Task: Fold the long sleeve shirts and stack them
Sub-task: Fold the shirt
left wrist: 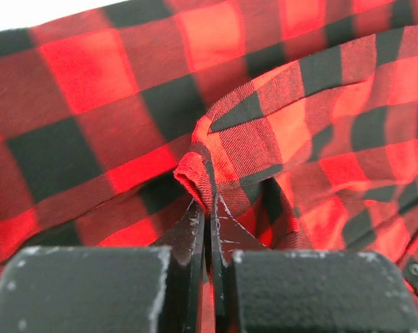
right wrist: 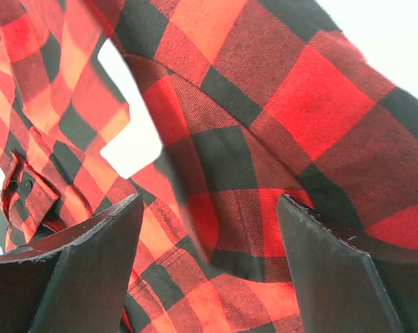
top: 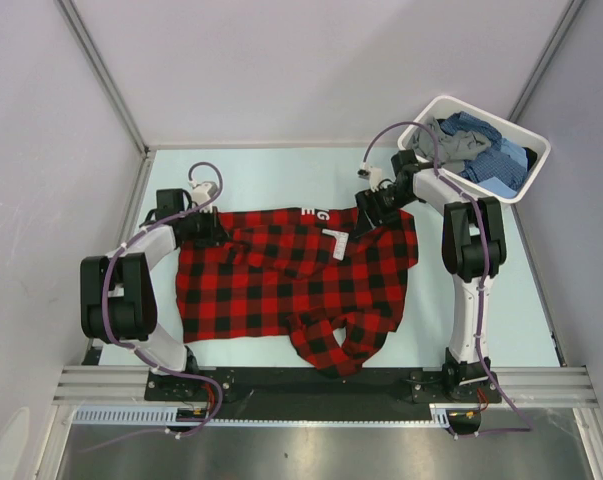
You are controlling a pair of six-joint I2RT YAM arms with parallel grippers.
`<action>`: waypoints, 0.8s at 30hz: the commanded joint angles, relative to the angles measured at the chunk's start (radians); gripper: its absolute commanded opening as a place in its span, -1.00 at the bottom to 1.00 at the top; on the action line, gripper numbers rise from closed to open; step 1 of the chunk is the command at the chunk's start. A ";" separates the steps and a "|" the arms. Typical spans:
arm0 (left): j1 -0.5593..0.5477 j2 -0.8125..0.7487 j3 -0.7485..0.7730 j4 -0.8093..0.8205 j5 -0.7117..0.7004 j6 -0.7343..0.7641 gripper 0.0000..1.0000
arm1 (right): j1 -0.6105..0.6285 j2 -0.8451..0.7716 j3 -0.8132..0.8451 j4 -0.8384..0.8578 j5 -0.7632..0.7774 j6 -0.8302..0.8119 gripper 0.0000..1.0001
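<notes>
Red-and-black check shirt lies spread on the tabletop between the two arms; its near right part is bunched and reaches toward the arm bases; its long axis runs left to right across the overhead view.

Left end effector stands at the far left corner of the shirt; in its wrist view the fingers are clenched together on a raised ridge of the check cloth; grasp judged firm.

Right end effector stands at the far right part of the same far edge, near the shirt's large white letters; in its wrist view the fingers stand well apart with check cloth lying between them; released, nothing gripped.

Governing relation: both end effectors sit on the far edge, one toward each end of the long axis, and the body of the shirt lies nearward of them; a fold would, in my judgement, carry that edge toward the arm bases; the right side needs to close first, or the edge will travel skewed.

Far right: white tub holding the blue and grey shirts, apart from the spread shirt; right arm is the nearer to it.
</notes>
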 commanded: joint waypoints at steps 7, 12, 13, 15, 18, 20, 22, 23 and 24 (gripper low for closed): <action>0.048 0.042 0.016 -0.055 -0.080 0.065 -0.83 | 0.021 -0.017 0.068 -0.086 0.031 -0.098 0.62; 0.048 -0.010 0.016 -0.040 -0.060 0.133 -0.72 | 0.024 -0.031 0.082 -0.096 0.065 -0.121 0.45; 0.050 0.002 0.030 -0.050 -0.083 0.142 -0.64 | 0.024 -0.033 0.087 -0.098 0.071 -0.124 0.44; 0.053 0.017 0.054 -0.115 -0.097 0.180 -0.42 | 0.024 -0.048 0.106 -0.101 0.071 -0.124 0.43; 0.070 0.008 0.110 -0.208 -0.114 0.278 -0.16 | 0.027 -0.083 0.145 -0.124 0.074 -0.138 0.43; 0.086 -0.021 0.151 -0.228 -0.121 0.391 0.07 | 0.032 -0.109 0.162 -0.118 0.100 -0.169 0.44; 0.096 -0.015 0.223 -0.250 -0.104 0.487 0.51 | 0.035 -0.116 0.166 -0.069 0.137 -0.193 0.44; 0.097 0.023 0.255 -0.288 -0.100 0.565 0.57 | 0.039 -0.106 0.171 -0.052 0.175 -0.215 0.44; 0.099 0.059 0.333 -0.317 -0.089 0.599 0.57 | 0.042 -0.093 0.191 -0.037 0.187 -0.228 0.44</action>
